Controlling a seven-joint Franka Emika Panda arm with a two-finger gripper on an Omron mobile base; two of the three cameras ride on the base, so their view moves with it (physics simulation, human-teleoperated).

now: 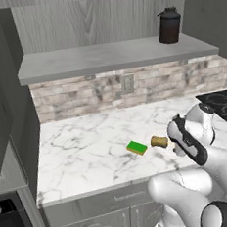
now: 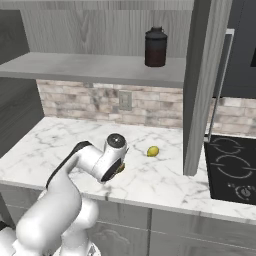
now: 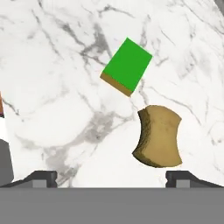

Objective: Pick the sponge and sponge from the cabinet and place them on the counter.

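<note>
A: Green sponge (image 3: 127,65) lies flat on the white marble desk (image 1: 79,148), yellowish underside showing along one edge. The yellow-brown sponge (image 3: 158,136) sits just beside it, apart by a thin gap, on the side toward the stovetop (image 2: 232,167).

B: Fingers (image 3: 111,177)?

A: Spread wide, clamped on nothing. In the hand view the two dark tips rise on either side, with the brown sponge just ahead of one tip and bare marble between them.

B: Handling, by the observer's judgement?

A: Both look light and soft, likely to squash under a hard squeeze and spring back. Rough surfaces, so little slip expected; nothing fragile. The green one is thin: best taken across its short sides, low, near the marble. The brown one is chunky and waisted, so across the narrow middle.

B: Anything near the brown sponge?

A: A small yellow-green lemon (image 2: 153,151) farther toward the stovetop, well apart. A dark canister (image 1: 169,26) stands up on the cabinet shelf (image 1: 100,57). Both sponges look already delivered.
</note>
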